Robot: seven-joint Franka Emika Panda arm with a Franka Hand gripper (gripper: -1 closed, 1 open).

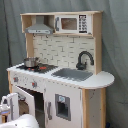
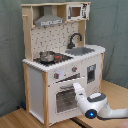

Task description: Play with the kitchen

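Claw (image 2: 76,86) position: at the front of the kitchen (image 2: 60,65), against the top edge of the windowed oven door (image 2: 66,97), in the second exterior view. Finger spacing cannot be determined, nor whether the claw has hold of the door. The white arm (image 2: 97,105) enters from the second exterior view's lower right, low over the wooden floor (image 2: 117,92).

Kitchen location: upright on the floor in front of a grey curtain (image 2: 10,50). Upper section: grey range hood (image 1: 40,29) beside a toy microwave (image 1: 72,23). Below these, a white tile-pattern back panel (image 1: 60,50).

Countertop, in the first exterior view: a small metal pot (image 1: 31,62) sits on the stove (image 1: 40,67) at the counter's left end. The sink (image 1: 74,74) lies beside the stove, with the black faucet (image 1: 84,59) at its rear edge.

Oven door status, in the first exterior view: swung outward from the cabinet front.
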